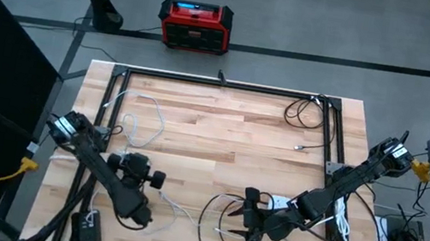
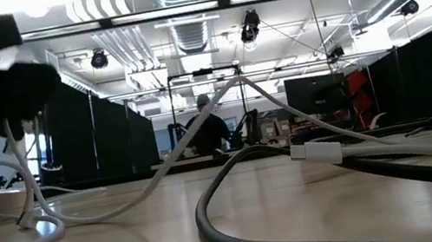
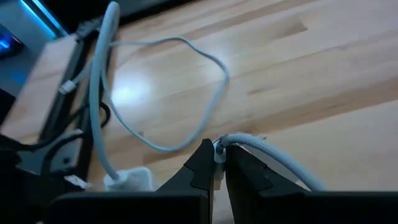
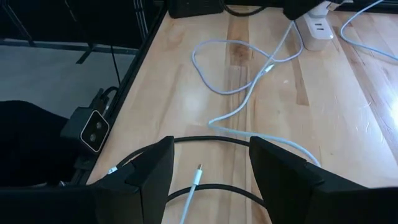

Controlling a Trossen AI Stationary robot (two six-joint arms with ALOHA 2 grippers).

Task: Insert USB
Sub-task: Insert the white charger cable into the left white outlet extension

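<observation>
The white USB cable (image 3: 261, 152) lies on the wooden table (image 1: 222, 130); one end of it is clamped between the fingers of the left gripper (image 3: 214, 163), whose jaws are pressed together on the cable just behind its connector. From that grip the braided line runs away across the boards, and a thinner white loop (image 3: 174, 93) curls over the table beyond the gripper. A white charger block (image 4: 318, 28) rests on the table near the left arm — seen from the right wrist, it sits at the far end of the same pale cable run.

Towards the right side of the table, a second white connector tip (image 4: 197, 174) lies loose on the wood between the spread fingers of the right gripper (image 4: 208, 177), touching neither finger. A black cable (image 4: 211, 142) arcs across the boards just past that tip, and in the high view the right gripper (image 1: 255, 224) stands over the coil of it near the table's front edge.

Beyond the table's far edge a red and black box (image 1: 195, 26) stands on the floor. In the low view a seated person (image 2: 207, 131) shows in the room behind the table.
</observation>
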